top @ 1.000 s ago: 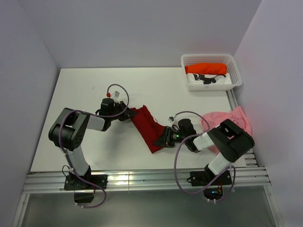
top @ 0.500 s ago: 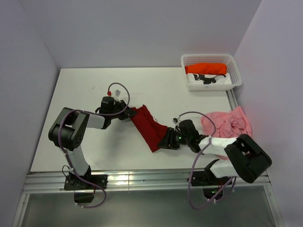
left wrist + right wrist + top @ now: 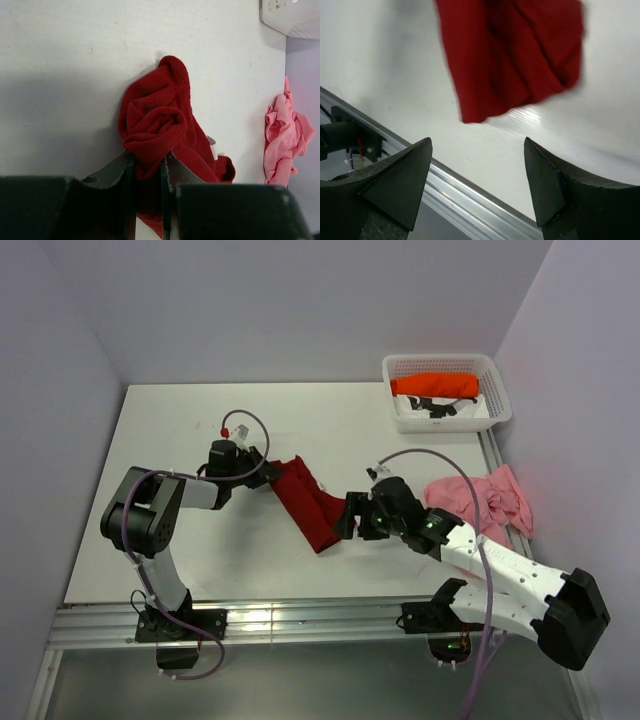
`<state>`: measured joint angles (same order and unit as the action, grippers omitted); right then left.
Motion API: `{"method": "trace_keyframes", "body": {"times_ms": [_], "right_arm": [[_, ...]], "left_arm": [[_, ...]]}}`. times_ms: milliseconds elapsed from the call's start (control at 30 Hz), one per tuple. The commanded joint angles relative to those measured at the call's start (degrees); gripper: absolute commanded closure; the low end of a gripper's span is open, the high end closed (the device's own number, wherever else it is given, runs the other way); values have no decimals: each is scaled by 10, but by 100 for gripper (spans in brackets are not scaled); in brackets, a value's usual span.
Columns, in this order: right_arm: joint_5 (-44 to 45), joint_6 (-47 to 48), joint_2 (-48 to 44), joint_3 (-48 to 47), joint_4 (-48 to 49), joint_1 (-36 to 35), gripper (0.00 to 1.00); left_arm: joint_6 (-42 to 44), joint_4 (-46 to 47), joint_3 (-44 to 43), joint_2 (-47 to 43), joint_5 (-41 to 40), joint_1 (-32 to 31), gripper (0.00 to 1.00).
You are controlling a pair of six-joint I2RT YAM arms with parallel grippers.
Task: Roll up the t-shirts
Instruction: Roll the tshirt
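On my overhead view the dark red t-shirt [image 3: 305,504] lies bunched in a slanted strip at the middle of the frame, on the white table [image 3: 180,430]. The left gripper [image 3: 262,472] is at the strip's upper left end. On my left wrist feed its fingers [image 3: 172,172] are pinched together on a wad of that red cloth [image 3: 160,120], which bulges out between them and trails off toward the lower right.

The right gripper [image 3: 350,522] sits at the strip's lower right end. On my right wrist feed its jaws are spread wide with nothing between them but bare tabletop. The red shirt's edge [image 3: 515,55] hangs in the top half of that picture, apart from both fingertips.

The pale pink t-shirt [image 3: 485,502] is a crumpled heap at the right edge of the table, just beyond the right arm, and it also shows at the right of my left wrist feed [image 3: 285,135]. The bright orange t-shirt [image 3: 435,386] lies folded inside the white lattice basket [image 3: 440,360] at the upper right, on top of something white that I cannot make out.
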<state>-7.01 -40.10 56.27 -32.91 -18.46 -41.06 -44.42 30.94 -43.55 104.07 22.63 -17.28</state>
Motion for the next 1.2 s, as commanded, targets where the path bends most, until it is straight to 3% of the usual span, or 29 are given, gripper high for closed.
{"method": "trace_keyframes", "body": {"times_ms": [0, 133, 267, 333, 433, 800, 1167], "right_arm": [[108, 53, 26, -101, -72, -56, 19], [156, 92, 108, -193, -87, -130, 21], [274, 129, 218, -320, -133, -196, 18], [332, 141, 263, -358, -155, -220, 11], [378, 161, 335, -423, -163, -256, 11], [556, 186, 547, -530, -184, -334, 11], [644, 242, 625, -516, -124, -337, 9]], "left_arm": [[14, 9, -20, -21, 0, 0, 94], [10, 10, -22, -18, 10, 0, 94], [0, -1, -29, -15, 18, 0, 94], [-2, -7, -30, -17, 22, 0, 94], [-1, -24, -36, -22, 22, 0, 93], [-1, -46, -36, -30, 26, 0, 93], [-1, -49, -44, -26, 43, 0, 93]]}}
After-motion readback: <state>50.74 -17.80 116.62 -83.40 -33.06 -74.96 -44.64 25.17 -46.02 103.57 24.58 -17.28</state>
